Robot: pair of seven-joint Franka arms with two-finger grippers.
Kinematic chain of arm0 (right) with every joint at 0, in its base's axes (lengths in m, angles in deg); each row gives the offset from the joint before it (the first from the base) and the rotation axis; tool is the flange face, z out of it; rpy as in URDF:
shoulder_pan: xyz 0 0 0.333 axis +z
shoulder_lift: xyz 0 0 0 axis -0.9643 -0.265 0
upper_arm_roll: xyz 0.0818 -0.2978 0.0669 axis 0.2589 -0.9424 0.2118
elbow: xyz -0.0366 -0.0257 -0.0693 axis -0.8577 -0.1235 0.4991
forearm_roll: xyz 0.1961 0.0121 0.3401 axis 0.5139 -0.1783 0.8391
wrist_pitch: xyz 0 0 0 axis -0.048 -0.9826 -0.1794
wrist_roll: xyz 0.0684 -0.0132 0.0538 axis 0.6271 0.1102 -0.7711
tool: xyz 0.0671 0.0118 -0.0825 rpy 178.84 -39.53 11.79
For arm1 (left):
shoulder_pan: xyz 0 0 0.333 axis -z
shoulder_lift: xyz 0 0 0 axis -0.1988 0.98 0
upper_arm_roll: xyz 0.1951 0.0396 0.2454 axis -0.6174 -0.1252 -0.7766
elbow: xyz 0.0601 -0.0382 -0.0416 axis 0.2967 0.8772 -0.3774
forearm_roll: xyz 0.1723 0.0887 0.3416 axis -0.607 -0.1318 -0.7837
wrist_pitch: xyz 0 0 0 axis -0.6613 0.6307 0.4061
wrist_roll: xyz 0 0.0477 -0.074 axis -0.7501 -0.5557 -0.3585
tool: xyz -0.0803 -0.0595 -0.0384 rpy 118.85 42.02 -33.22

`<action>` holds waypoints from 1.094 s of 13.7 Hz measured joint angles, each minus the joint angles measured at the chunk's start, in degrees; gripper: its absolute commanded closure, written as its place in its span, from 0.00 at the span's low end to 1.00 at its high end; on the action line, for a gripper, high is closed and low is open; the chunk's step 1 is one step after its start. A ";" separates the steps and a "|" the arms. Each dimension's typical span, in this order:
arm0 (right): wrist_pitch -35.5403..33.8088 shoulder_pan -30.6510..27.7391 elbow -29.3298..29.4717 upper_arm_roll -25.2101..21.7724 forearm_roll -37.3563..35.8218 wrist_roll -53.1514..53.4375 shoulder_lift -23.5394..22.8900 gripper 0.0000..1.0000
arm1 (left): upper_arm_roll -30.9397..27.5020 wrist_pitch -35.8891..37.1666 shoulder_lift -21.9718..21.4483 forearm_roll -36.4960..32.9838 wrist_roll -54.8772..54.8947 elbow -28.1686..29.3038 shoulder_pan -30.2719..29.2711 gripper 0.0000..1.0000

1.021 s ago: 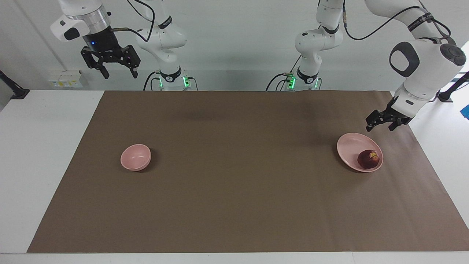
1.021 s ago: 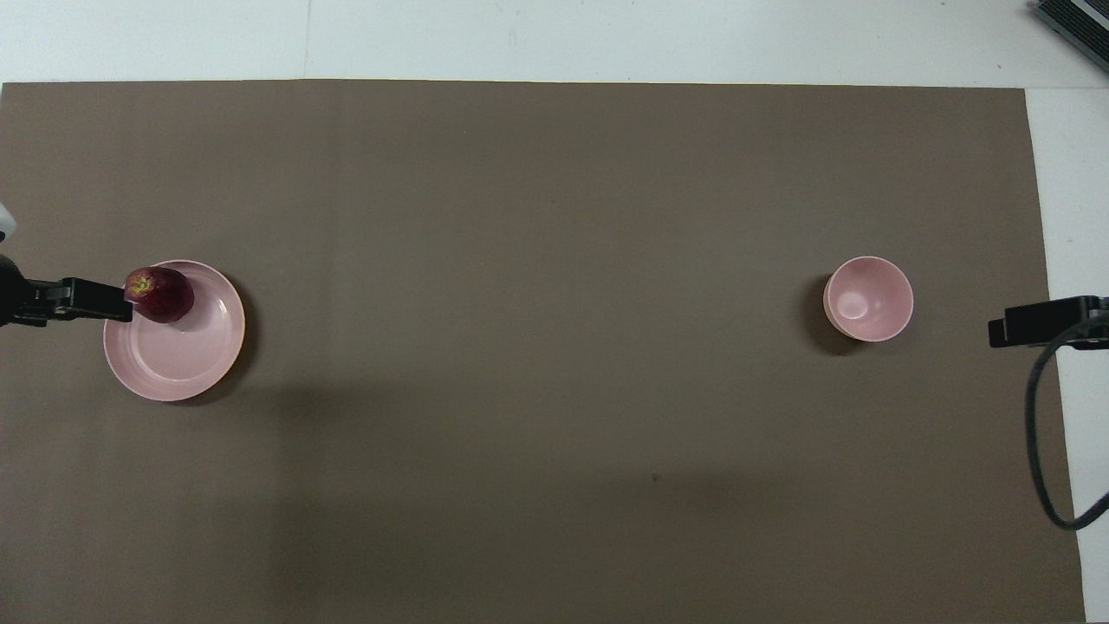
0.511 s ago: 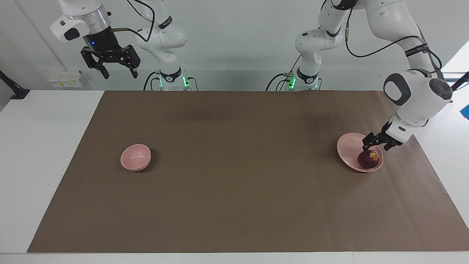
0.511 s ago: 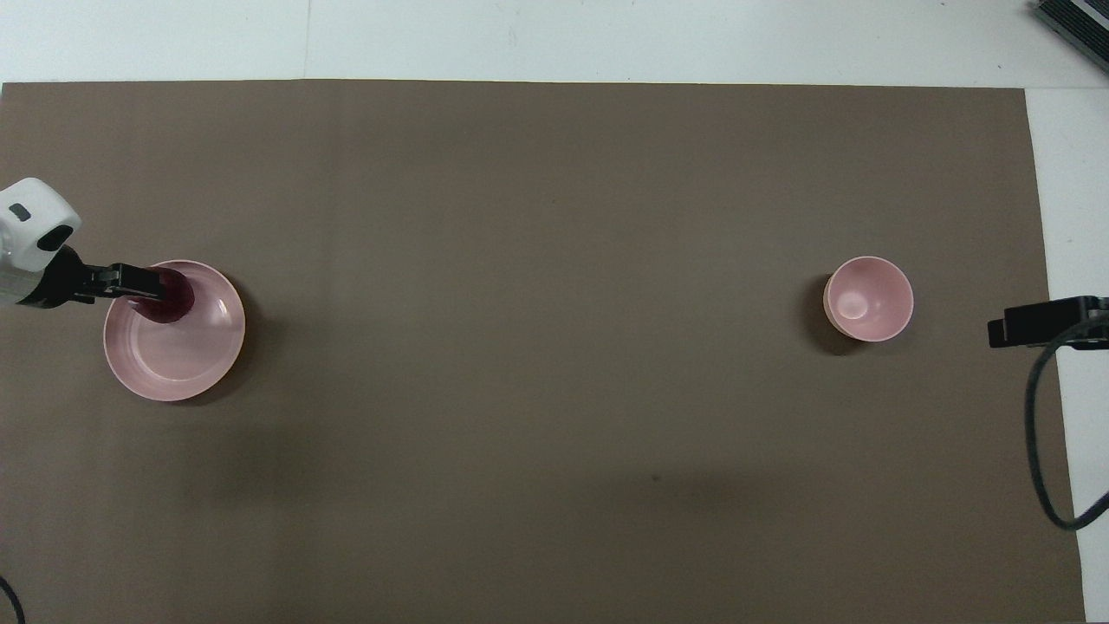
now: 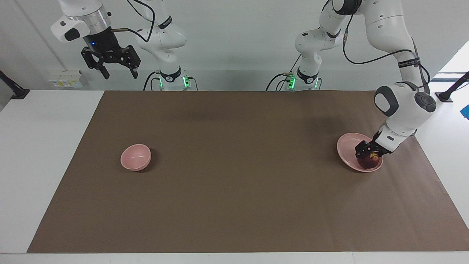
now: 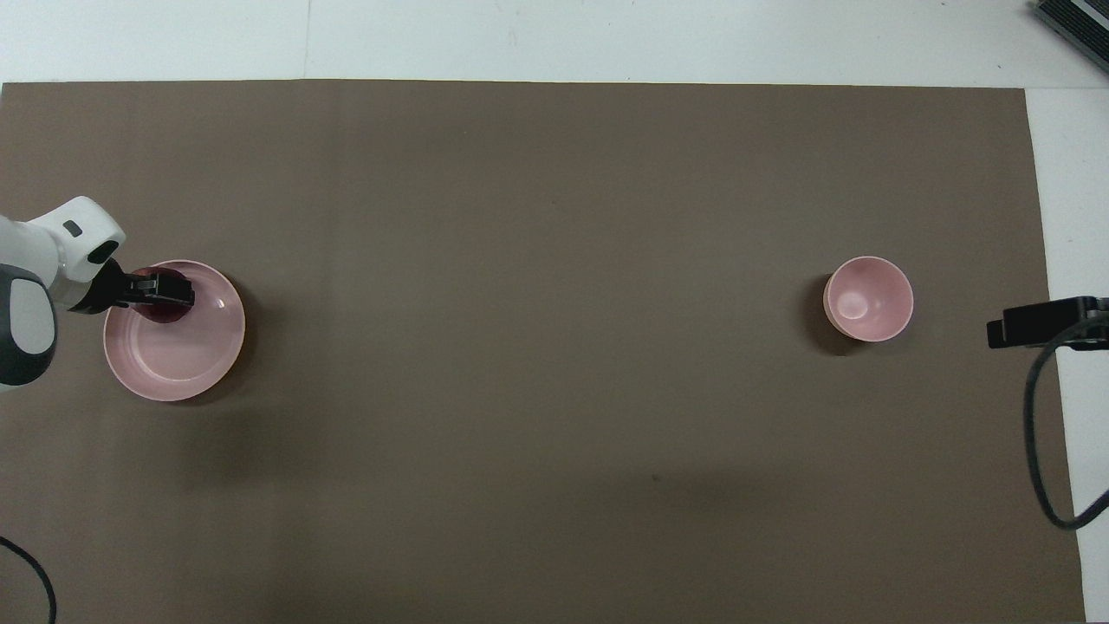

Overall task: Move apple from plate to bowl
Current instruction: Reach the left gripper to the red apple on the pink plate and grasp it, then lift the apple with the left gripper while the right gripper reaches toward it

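At the right of the facing view, the left tool [image 5: 367, 154] is down in the glossy, shallow pink plate [image 5: 348, 148], black fingers spread wide around the round maroon apple [image 5: 369, 161], not clamped. At mid-left, the small deep pink bowl [image 5: 135, 157] sits on the matte brown paper-covered desk [image 5: 234, 183]. The right tool [image 5: 116, 70] waits wide open, upper left.

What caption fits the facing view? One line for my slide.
Left pincer open around the small dark red apple on the wide pink plate; small deep pink bowl empty.
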 measured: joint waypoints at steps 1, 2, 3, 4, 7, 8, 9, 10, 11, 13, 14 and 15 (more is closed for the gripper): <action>0.00 0.00 -0.01 0.00 0.00 0.00 0.00 0.00 | 0.01 -0.32 0.00 0.00 0.04 0.15 0.00 0.00; 0.00 0.00 -0.01 0.00 0.00 0.00 0.00 0.00 | 0.01 -0.52 0.00 0.00 0.10 0.24 0.00 0.00; 0.00 0.00 -0.02 0.00 0.00 0.00 0.00 0.00 | 0.01 -0.62 0.05 0.00 0.16 0.31 0.00 0.00; 0.00 0.00 -0.02 0.00 0.00 0.00 0.00 0.00 | 0.01 -0.68 0.15 0.00 0.20 0.38 0.00 0.00; 0.00 0.00 -0.03 0.00 0.00 0.00 0.00 0.00 | 0.00 -0.92 0.70 -0.01 0.25 0.51 0.00 0.13; 0.00 0.00 -0.03 0.00 0.00 0.00 0.00 0.00 | -0.01 -1.01 0.88 -0.01 0.25 0.51 0.00 0.35; 0.00 0.00 -0.04 0.00 0.00 0.00 0.00 0.00 | -0.03 -1.04 0.98 -0.01 0.25 0.52 0.00 0.61; 0.00 0.00 -0.06 0.00 0.00 0.00 0.00 0.00 | -0.07 -1.08 0.89 -0.05 0.26 0.46 0.00 0.81; 0.00 0.00 -0.08 0.00 0.00 0.00 0.00 0.00 | -0.10 -1.08 0.87 -0.06 0.27 0.48 0.00 0.96; 0.00 0.00 -0.11 0.00 0.00 0.00 0.00 0.00 | -0.10 -1.07 0.88 -0.05 0.26 0.46 -0.01 1.00; 0.00 0.00 -0.12 0.00 0.00 0.00 0.00 0.00 | -0.10 -1.02 0.88 -0.06 0.25 0.45 -0.01 1.00; -0.01 0.00 -0.12 0.00 0.00 0.00 0.00 0.00 | -0.09 -0.76 0.88 -0.06 0.25 0.37 -0.01 1.00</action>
